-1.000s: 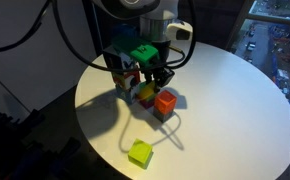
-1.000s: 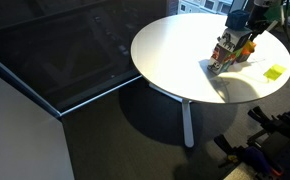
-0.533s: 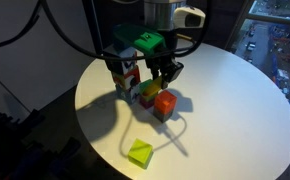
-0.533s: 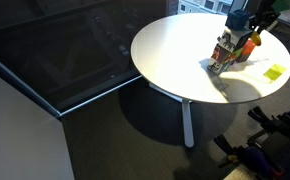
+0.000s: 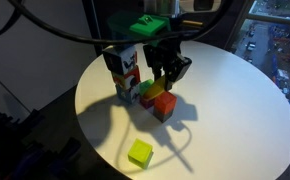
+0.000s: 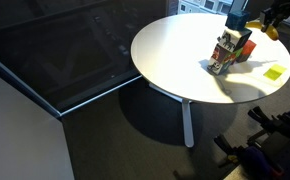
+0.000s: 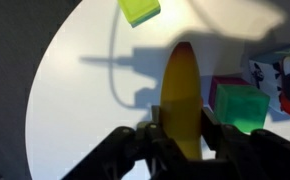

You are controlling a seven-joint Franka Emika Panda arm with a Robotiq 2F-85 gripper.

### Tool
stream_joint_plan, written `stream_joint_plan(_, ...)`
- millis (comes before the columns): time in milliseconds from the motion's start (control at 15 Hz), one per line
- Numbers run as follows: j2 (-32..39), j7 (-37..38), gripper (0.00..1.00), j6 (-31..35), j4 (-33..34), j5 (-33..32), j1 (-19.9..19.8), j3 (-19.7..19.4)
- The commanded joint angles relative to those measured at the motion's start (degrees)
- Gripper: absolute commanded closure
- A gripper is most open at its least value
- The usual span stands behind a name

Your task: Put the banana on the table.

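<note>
In the wrist view my gripper [image 7: 182, 128] is shut on the yellow banana [image 7: 181, 88], one finger on each side of its middle. The banana points away from the camera and hangs above the white table [image 7: 75, 110]. In an exterior view the gripper [image 5: 167, 78] hovers over the cluster of blocks, and the banana is hard to make out there. In an exterior view the banana's orange-yellow end [image 6: 272, 33] shows under the gripper at the far right, above the table [image 6: 175, 50].
A red cube [image 5: 164, 104] and a stack of patterned blocks [image 5: 122, 62] stand below the gripper. A green cube [image 7: 237, 106] lies right of the banana in the wrist view. A yellow-green cube [image 5: 139, 153] sits alone near the table's front edge and also shows in the wrist view [image 7: 139, 10].
The gripper has risen from the block cluster with the banana in it. The blocks and the yellow-green cube have stayed in place.
</note>
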Motion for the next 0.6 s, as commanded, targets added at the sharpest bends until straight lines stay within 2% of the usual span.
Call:
stream_joint_plan(0,-5.76,-0.88,0.83,-1.11,-4.99,-3.22,-0.07,-1.22)
stream_joint_plan(533,-14.63,-3.5,0.83,-1.57,-14.51,-8.94,0.04,-2.64)
